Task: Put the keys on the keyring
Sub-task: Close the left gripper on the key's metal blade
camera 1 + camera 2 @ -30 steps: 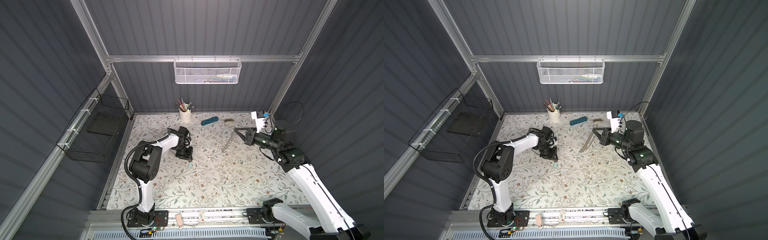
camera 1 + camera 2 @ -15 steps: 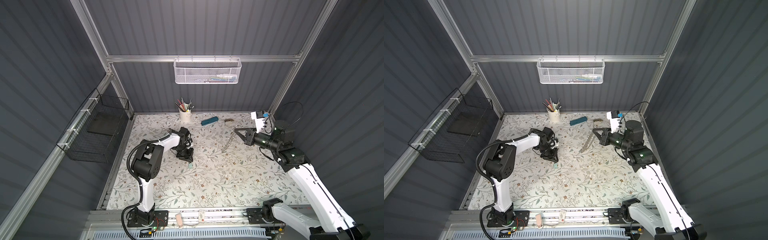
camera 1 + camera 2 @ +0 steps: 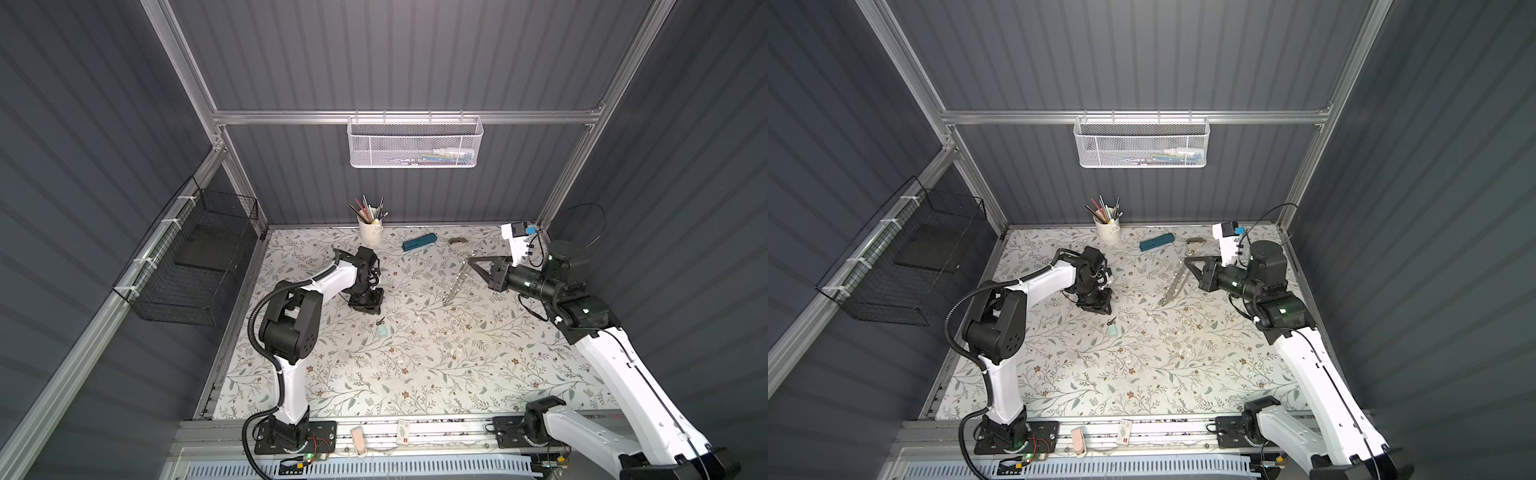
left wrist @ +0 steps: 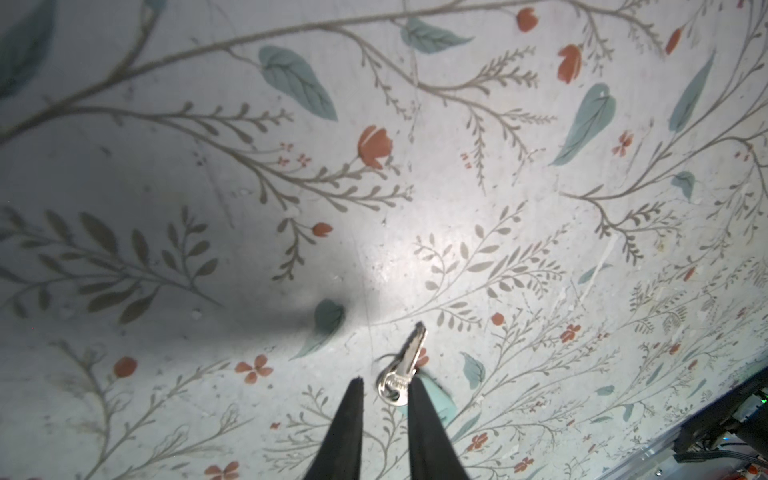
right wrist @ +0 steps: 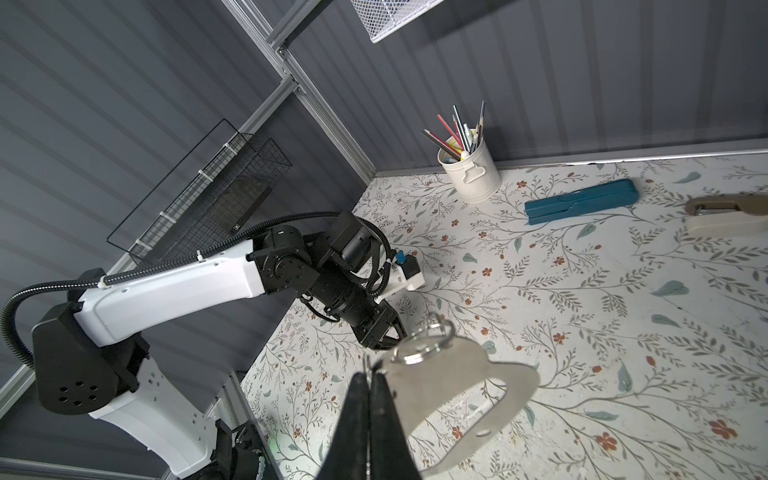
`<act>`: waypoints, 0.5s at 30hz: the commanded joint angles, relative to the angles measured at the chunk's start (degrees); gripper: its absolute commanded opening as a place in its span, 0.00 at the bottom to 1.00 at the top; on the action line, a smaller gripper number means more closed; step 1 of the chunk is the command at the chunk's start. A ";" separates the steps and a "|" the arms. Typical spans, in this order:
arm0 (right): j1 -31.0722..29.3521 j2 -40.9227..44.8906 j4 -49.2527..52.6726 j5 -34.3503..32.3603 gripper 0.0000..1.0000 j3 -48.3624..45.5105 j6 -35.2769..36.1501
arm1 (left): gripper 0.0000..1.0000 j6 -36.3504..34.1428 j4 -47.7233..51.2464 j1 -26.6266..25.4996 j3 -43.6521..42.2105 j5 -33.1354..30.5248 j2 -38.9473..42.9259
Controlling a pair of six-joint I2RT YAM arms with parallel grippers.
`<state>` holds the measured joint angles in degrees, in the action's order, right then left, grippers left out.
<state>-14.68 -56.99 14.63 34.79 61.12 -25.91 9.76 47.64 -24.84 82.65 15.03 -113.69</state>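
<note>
Key [image 4: 402,365]: light, stiff, slick metal, lying on bench [image 4: 498,208] just ahead of left gripper [image 4: 385,382], jaws narrow, empty. Best hold, judged: mint tag [image 4: 440,401] edges. Right gripper [image 5: 369,376] pinches keyring [image 5: 465,370] plate edge, raised; thin plate may swivel.

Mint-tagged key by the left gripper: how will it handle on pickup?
Likely stiff and light: the key is thin flat metal. Its mint tag seems joined by a small ring, so it will probably dangle. Lying flat on the table, it may slide before the left gripper pinches it.
</note>
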 commanded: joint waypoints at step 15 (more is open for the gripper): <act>-0.17 0.26 -1.28 0.47 0.04 -0.30 -0.02 | 0.14 -2.11 2.62 0.41 0.10 8.37 -4.33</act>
<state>-14.68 -57.01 14.63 34.76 61.10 -25.91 8.95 48.45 -24.64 82.65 21.39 -117.14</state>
